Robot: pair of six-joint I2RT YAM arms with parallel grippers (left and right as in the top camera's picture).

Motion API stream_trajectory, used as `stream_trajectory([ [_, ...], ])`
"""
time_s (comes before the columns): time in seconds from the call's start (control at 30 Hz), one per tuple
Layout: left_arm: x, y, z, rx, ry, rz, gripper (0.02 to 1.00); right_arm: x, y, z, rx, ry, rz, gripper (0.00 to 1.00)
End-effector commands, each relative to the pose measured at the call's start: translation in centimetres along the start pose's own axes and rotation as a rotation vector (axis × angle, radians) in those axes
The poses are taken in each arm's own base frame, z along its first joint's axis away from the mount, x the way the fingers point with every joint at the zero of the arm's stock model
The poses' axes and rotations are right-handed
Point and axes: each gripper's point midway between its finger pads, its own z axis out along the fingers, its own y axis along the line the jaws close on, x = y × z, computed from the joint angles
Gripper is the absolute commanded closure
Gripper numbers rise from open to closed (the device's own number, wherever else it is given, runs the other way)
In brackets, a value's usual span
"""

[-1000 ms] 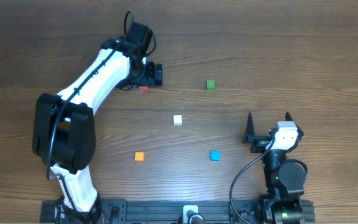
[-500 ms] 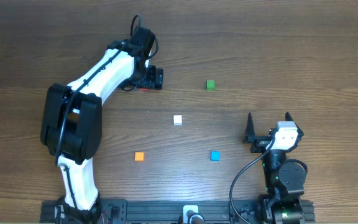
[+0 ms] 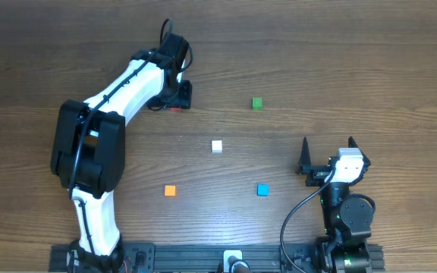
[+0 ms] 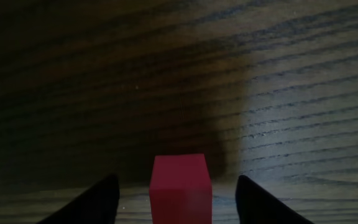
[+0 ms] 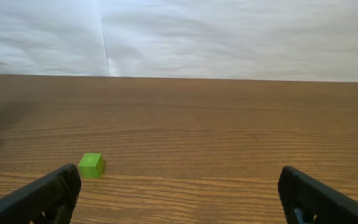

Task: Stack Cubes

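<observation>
Top view showed us the left gripper point(image 3: 182, 95) far up the table point(image 3: 370, 61), at its left part, with a sliver of the red cube point(image 3: 174, 108) peeking out beside it. From the left wrist view we saw that cube point(image 4: 180, 186) sitting flat on the wood, right between the two dark fingers of the left gripper point(image 4: 176, 180). The fingers stood spread, a clear gap of bare table on each side of the cube, so they touched nothing and held nothing. Shadow from the arm darkened much of the wood around it.

We found the other four cubes lying singly and well apart, none stacked. The green cube point(image 3: 257, 103) sat to the right of the left gripper, at about the same height in the picture. The white cube point(image 3: 217, 146) lay near the table's middle. Nearer the arm bases, the orange cube point(image 3: 170, 190) lay left of centre and the blue cube point(image 3: 262, 189) right of centre.

The right gripper point(image 3: 328, 142) hung close above its own base at the table's lower right, well away from every cube. We saw its fingers wide apart and empty. In the right wrist view the right gripper point(image 5: 179, 171) looked out across open wood, and the green cube point(image 5: 91, 165) lay far ahead of it, off toward one finger.
</observation>
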Motion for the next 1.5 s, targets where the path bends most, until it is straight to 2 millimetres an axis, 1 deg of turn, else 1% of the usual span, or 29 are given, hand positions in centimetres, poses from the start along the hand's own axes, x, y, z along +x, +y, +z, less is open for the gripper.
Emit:
stream_trajectory([
  [0.03, -0.5, 0.3, 0.2, -0.012, -0.006, -0.019, 0.483, 0.3, 0.0, 0.0, -0.002, 0.001, -0.007, 0.007],
  [0.13, -0.5, 0.3, 0.2, -0.012, -0.005, -0.026, 0.632, 0.3, 0.0, 0.0, -0.002, 0.001, -0.007, 0.007],
  [0.2, -0.4, 0.3, 0.2, -0.012, -0.004, -0.031, 0.66, 0.3, 0.0, 0.0, -0.002, 0.001, -0.007, 0.007],
  [0.27, -0.4, 0.3, 0.2, -0.012, -0.004, -0.045, 0.724, 0.3, 0.0, 0.0, -0.002, 0.001, -0.007, 0.007],
  [0.37, -0.4, 0.3, 0.2, -0.012, -0.002, -0.045, 0.761, 0.3, 0.0, 0.0, -0.002, 0.001, -0.007, 0.009],
  [0.53, -0.3, 0.4, 0.2, -0.013, -0.001, -0.045, 0.796, 0.3, 0.0, 0.0, -0.002, 0.001, -0.007, 0.009],
  [0.6, 0.1, 0.4, 0.1, -0.017, 0.017, -0.045, 0.844, 0.3, 0.0, 0.0, -0.002, 0.001, -0.007, 0.009],
  [0.63, 0.2, 0.4, 0.0, -0.018, 0.02, -0.045, 0.853, 0.3, 0.0, 0.0, -0.002, 0.001, -0.007, 0.007],
  [0.67, 0.3, 0.4, -0.3, -0.021, 0.028, -0.045, 0.871, 0.3, 0.0, 0.0, -0.002, 0.001, -0.007, 0.007],
  [0.73, 0.3, 0.1, -2.0, -0.018, 0.028, -0.066, 0.91, 0.3, 0.0, 0.0, -0.002, 0.001, -0.007, 0.009],
  [0.83, 0.3, -0.9, -4.2, 0.004, 0.002, -0.087, 0.941, 0.3, 0.0, 0.0, -0.002, 0.001, -0.007, 0.009],
  [0.9, 0.4, -2.1, -6.2, 0.033, -0.027, -0.084, 0.961, 0.3, 0.0, 0.0, -0.002, 0.001, -0.007, 0.009],
  [0.93, 0.4, -2.5, -6.7, 0.045, -0.035, -0.085, 0.974, 0.3, 0.0, 0.0, -0.002, 0.001, -0.007, 0.007],
  [1.03, 0.8, -4.9, -9.1, 0.092, -0.079, -0.038, 0.978, 0.3, 0.0, 0.0, -0.002, 0.001, -0.008, 0.007],
  [1.1, 1.1, -6.2, -10.1, 0.107, -0.098, -0.008, 0.98, 0.3, 0.0, 0.0, -0.002, 0.001, -0.007, 0.009],
  [1.2, 1.9, -7.7, -10.8, 0.128, -0.097, 0.026, 0.98, 0.3, 0.0, 0.0, -0.002, 0.001, -0.007, 0.007],
  [1.23, 2.5, -8.5, -10.9, 0.141, -0.087, 0.039, 0.98, 0.3, 0.0, 0.0, -0.002, 0.001, -0.007, 0.007],
  [1.37, 4.4, -10.8, -11.1, 0.148, -0.05, -0.031, 0.98, 0.3, 0.0, 0.0, -0.002, 0.001, -0.007, 0.007],
  [1.47, 6.2, -12.6, -11.2, 0.147, -0.023, -0.033, 0.978, 0.3, 0.0, 0.0, -0.002, 0.001, -0.007, 0.009],
  [1.5, 7.1, -13.6, -11.2, 0.146, -0.008, -0.037, 0.98, 0.3, 0.0, 0.0, -0.002, 0.001, -0.007, 0.009],
])
